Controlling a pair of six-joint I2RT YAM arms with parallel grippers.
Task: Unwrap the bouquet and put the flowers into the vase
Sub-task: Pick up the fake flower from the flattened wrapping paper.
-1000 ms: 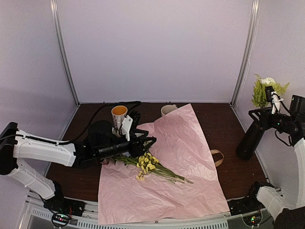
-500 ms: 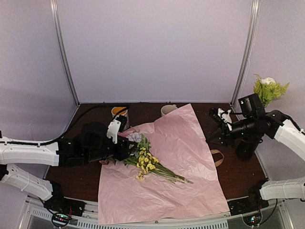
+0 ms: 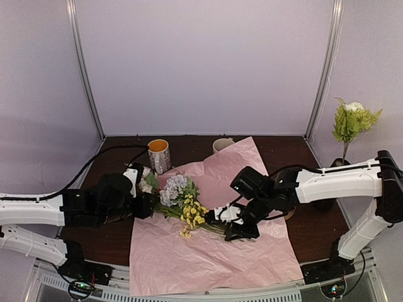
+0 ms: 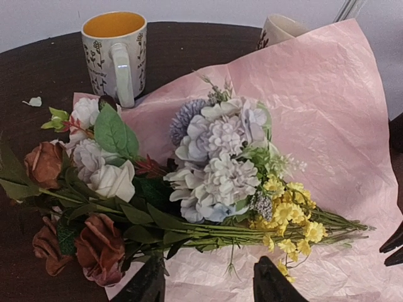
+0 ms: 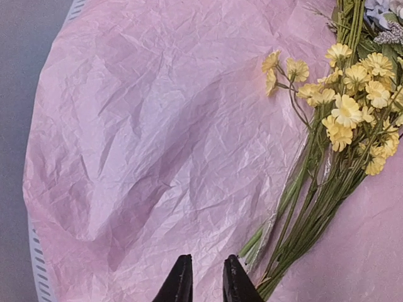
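On the spread pink paper (image 3: 252,189) the flowers (image 3: 182,204) lie loose, with stem ends beside the right hand (image 5: 204,280), which is narrowly parted and empty, likely lining up a stem grab. Left hand (image 4: 208,286) gapes empty near the stems. Vase (image 3: 339,163) stands well apart at the counter's right edge.

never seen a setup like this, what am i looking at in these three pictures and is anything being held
Two robot arms, left and right, are bolted at the near edge of a table. The wide picture looks down from above and behind them. The other two come from a camera on each wrist, so the dark prongs at the bottom edge are that arm's own fingers.

On the table lies a pink paper sheet with flowers on it. Behind it are two mugs, one orange inside and one cream. At the right stands a black vase with a green sprig in it.

The left gripper is open by the flowers. The right gripper is by the stem ends, jaws nearly together. Neither holds anything.
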